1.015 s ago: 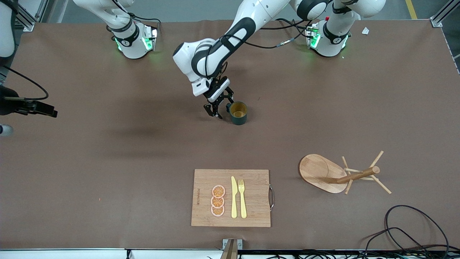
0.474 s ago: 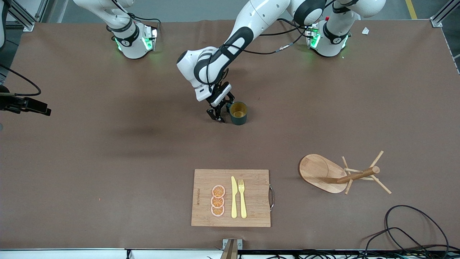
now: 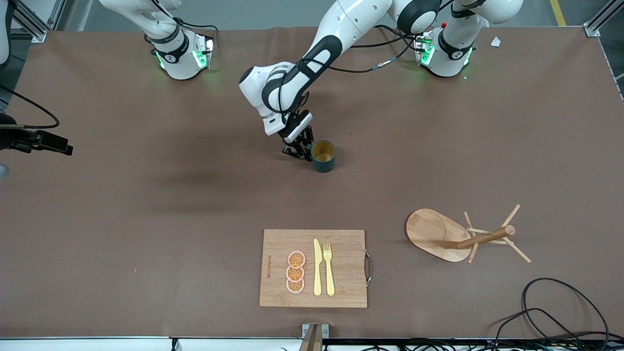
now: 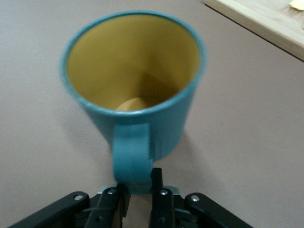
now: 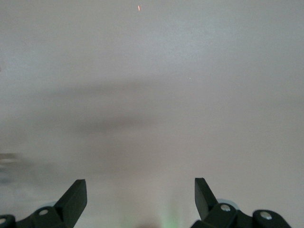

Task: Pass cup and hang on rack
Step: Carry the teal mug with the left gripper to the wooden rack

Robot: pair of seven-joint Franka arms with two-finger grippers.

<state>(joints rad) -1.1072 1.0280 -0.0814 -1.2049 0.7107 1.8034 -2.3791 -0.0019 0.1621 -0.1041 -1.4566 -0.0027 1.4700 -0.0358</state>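
The dark teal cup (image 3: 323, 156) with its mustard-yellow inside stands upright on the brown table, about mid-table and farther from the front camera than the board. My left gripper (image 3: 304, 152) reaches down beside it and is shut on the cup's handle. In the left wrist view the cup (image 4: 133, 85) fills the frame, and the left gripper (image 4: 138, 183) pinches the handle between its two black fingers. The wooden rack (image 3: 434, 234) stands toward the left arm's end, nearer to the camera. My right gripper (image 5: 140, 190) waits open over bare table; the front view shows the right gripper (image 3: 61, 145) at the right arm's end.
A bamboo cutting board (image 3: 312, 268) with orange slices, a yellow knife and a yellow fork lies near the table's front edge; a corner of the board (image 4: 266, 19) shows in the left wrist view. Black cables (image 3: 560, 312) lie at the front corner near the rack.
My left gripper has closed from open onto the cup's handle. The cup has barely shifted. The right arm has hardly moved.
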